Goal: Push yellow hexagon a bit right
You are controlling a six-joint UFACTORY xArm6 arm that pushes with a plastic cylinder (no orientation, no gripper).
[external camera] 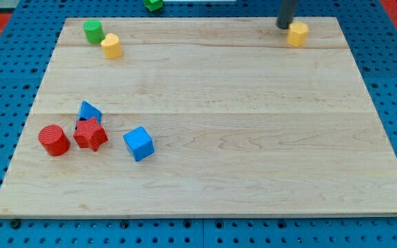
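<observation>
A yellow block that looks hexagonal [298, 33] sits near the board's top edge at the view's right. My tip [284, 27] rests on the board just to the left of it and slightly above, touching or almost touching its left side. A second yellow block [112, 45], heart-shaped, lies at the top left, right beside a green cylinder [93, 31].
The wooden board [205, 138] lies on a blue pegboard. At the lower left stand a red cylinder [54, 140], a red star [90, 134], a blue triangle [88, 111] and a blue cube [138, 143]. A green block [153, 4] lies off the board's top edge.
</observation>
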